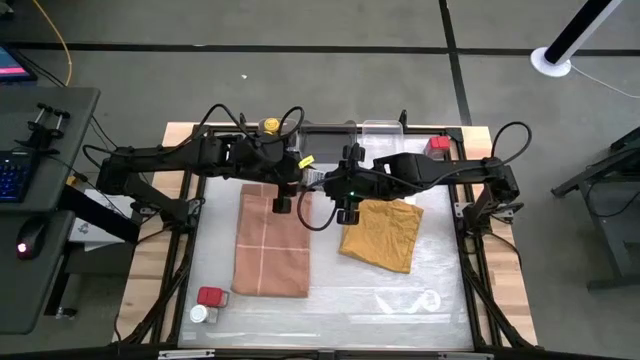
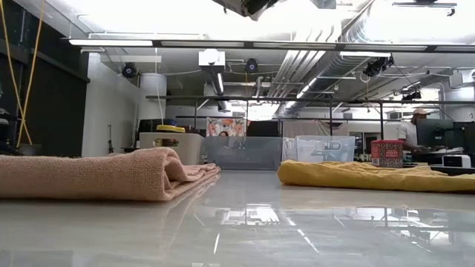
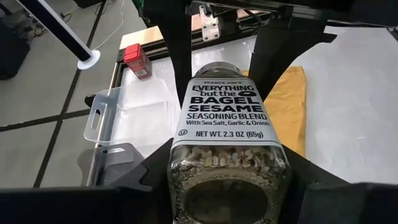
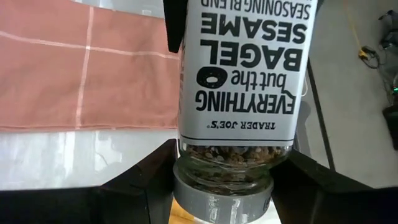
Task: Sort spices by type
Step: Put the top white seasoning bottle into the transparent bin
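Note:
A clear spice shaker (image 3: 225, 118) with a white "Everything but the Bagel" label and a grey cap (image 4: 221, 198) hangs in the air above the table's middle, between the pink cloth (image 1: 272, 240) and the mustard cloth (image 1: 382, 232). My left gripper (image 3: 227, 177) and my right gripper (image 4: 222, 186) meet there, each shut on one end of it. A red tin (image 1: 210, 297) and a white-topped shaker (image 1: 200, 314) stand near the front left corner. Another red tin (image 1: 437, 145) and a yellow-lidded jar (image 1: 270, 125) stand at the far edge. My left gripper pinches the shaker's glass bottom end (image 3: 186, 171) between its two fingers, one on each side. The fingers lie along the shaker, slanting down from the table's left. The shaker is lifted clear. My right gripper pinches the shaker's cap end (image 4: 186, 163), at the neck above the grey cap, between its two fingers. The fingers come slanting down from the table's right, along the shaker. The shaker hangs clear of the cloths and the table.
Clear plastic bins (image 1: 375, 128) stand along the far edge, also seen behind the cloths (image 2: 245, 152). Black frame rails border the table's left and right sides. A bare glossy surface (image 1: 400, 300) lies toward the near edge.

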